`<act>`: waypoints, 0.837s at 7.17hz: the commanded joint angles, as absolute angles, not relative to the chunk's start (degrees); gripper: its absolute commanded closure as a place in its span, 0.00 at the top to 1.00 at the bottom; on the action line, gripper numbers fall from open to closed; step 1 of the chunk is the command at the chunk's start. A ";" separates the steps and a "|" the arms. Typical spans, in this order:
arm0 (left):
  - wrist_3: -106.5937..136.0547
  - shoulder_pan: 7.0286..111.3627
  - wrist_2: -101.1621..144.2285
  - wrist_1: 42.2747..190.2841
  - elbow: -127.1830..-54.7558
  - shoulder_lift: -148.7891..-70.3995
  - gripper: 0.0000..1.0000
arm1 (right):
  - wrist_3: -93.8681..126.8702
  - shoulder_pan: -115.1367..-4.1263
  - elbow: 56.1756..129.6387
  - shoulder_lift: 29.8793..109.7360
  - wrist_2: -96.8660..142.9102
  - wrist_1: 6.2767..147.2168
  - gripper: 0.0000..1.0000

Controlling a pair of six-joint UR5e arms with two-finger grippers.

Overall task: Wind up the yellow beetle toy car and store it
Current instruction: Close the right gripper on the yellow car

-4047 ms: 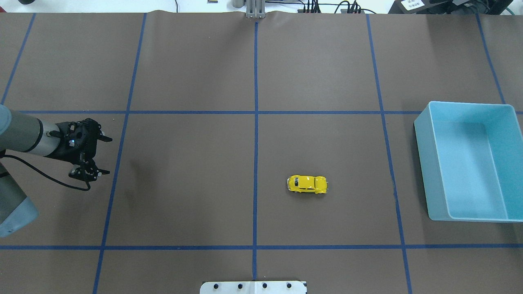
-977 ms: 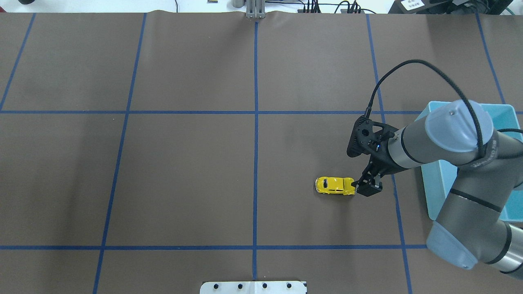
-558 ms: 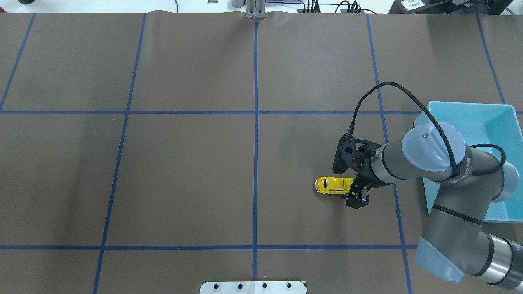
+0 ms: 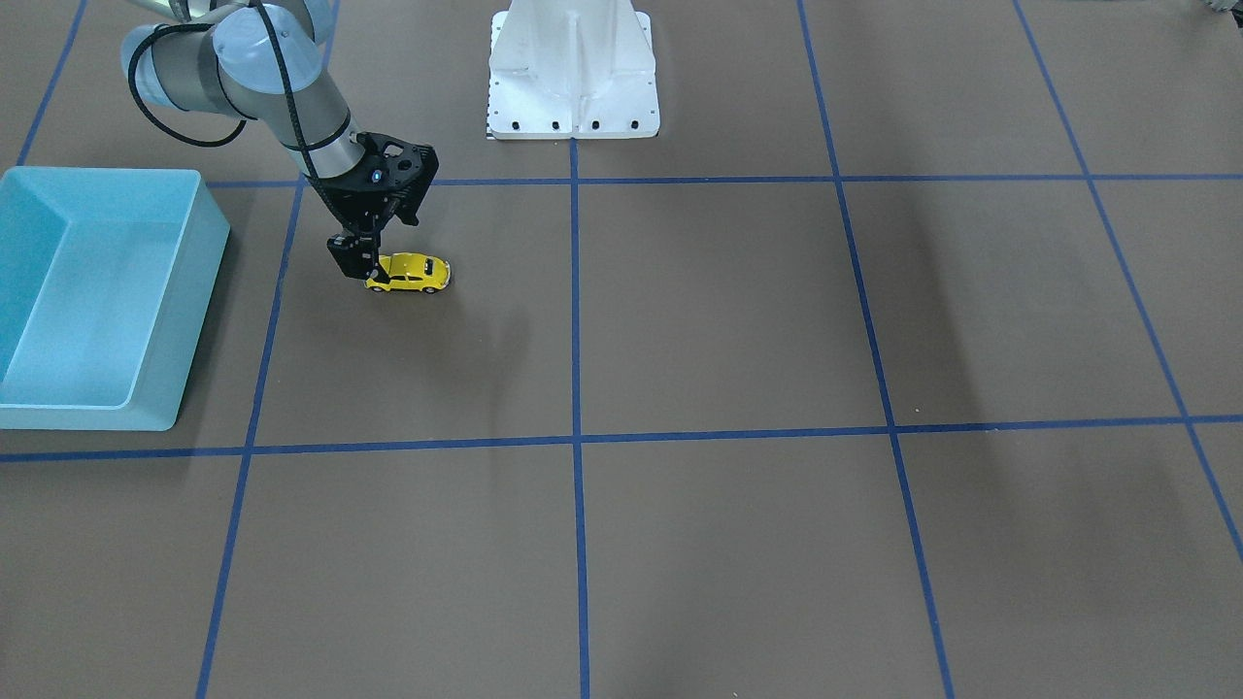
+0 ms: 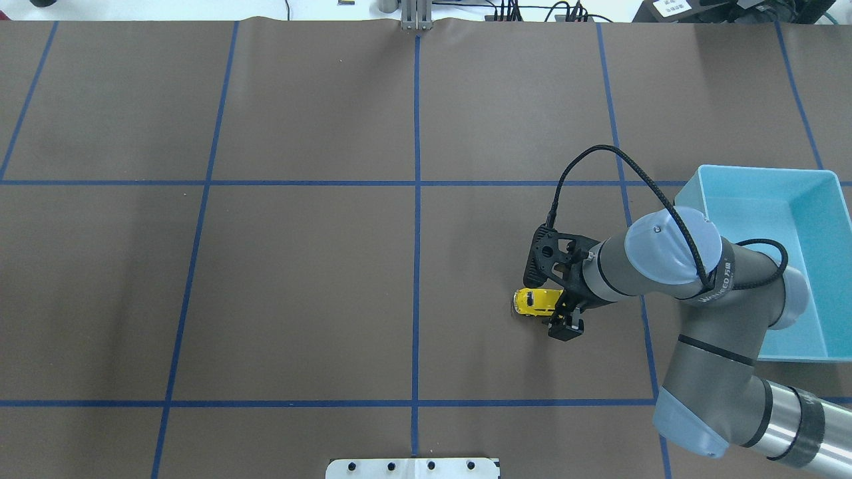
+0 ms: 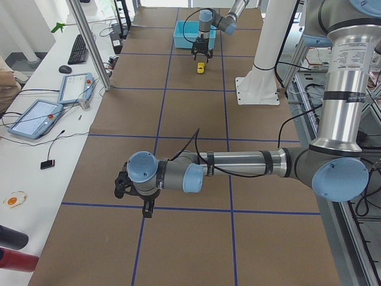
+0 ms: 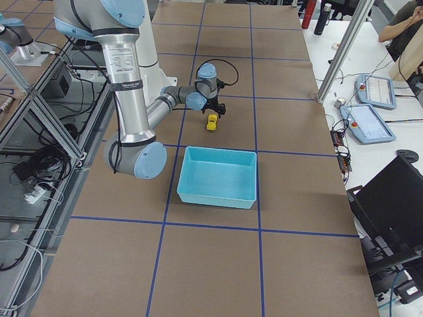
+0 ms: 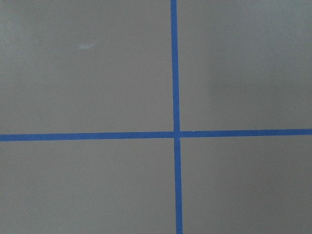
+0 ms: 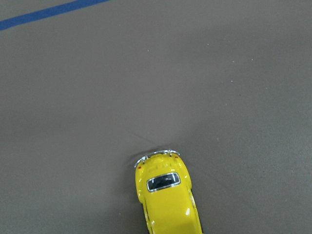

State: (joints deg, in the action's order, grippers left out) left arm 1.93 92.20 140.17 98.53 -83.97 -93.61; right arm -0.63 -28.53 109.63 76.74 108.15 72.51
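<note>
The yellow beetle toy car (image 5: 531,302) stands on its wheels on the brown table, right of the centre line; it also shows in the front view (image 4: 416,273) and the right wrist view (image 9: 168,197). My right gripper (image 5: 563,310) points down over the car's end nearest the bin, open, one finger on each side; its fingers (image 5: 566,327) are apart from the car. The light blue bin (image 5: 765,171) is empty at the right edge. My left gripper (image 6: 136,192) shows only in the left side view; it is open.
The robot's white base plate (image 4: 573,87) is at the table's near edge. Blue tape lines (image 5: 417,199) cross the brown table. The left wrist view shows only table and tape (image 8: 174,133). The bin (image 4: 97,175) lies just beyond the right arm.
Over the last second my right gripper has moved left and now straddles the car's end. The car has not moved in that second. Four seconds ago it stood further left.
</note>
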 commanded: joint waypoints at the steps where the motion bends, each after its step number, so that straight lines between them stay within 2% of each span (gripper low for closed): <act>1: 1.93 92.20 140.19 98.53 -83.94 -93.43 1.00 | -2.01 -28.48 107.41 76.46 107.67 68.83 1.00; 6: 2.02 92.20 140.19 98.53 -83.94 -93.43 1.00 | -2.64 -27.60 104.42 76.47 107.75 64.96 1.00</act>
State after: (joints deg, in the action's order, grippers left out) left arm 1.99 92.21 140.18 98.52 -83.94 -93.36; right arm -2.62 -27.91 105.39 76.52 107.76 65.89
